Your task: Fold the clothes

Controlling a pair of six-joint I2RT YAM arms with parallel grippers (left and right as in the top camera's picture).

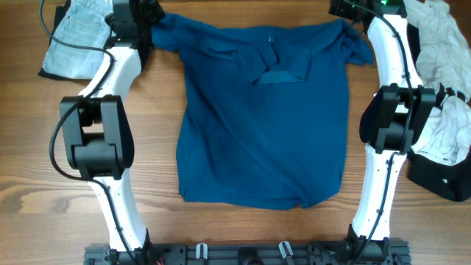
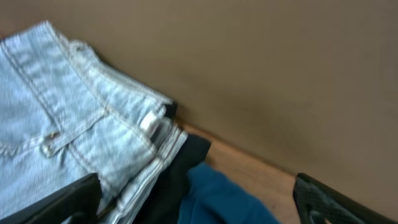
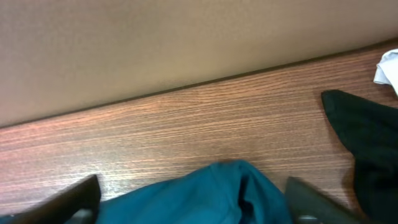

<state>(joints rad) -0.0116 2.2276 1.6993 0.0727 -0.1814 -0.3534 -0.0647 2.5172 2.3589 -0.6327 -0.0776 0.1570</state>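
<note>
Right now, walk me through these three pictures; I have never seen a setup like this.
Two white robot arms sit at a wooden table. The overhead view looks down from above; the other two come from cameras on each wrist.

A blue polo shirt lies spread flat in the middle. Light denim jeans lie at one far corner, and a pile of pale and black clothes at the other side.

The left gripper and the right gripper each hover above the table, fingers spread. Neither grips anything.

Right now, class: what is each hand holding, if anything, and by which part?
Neither hand holds anything: each hovers above the table, fingers spread.
</note>
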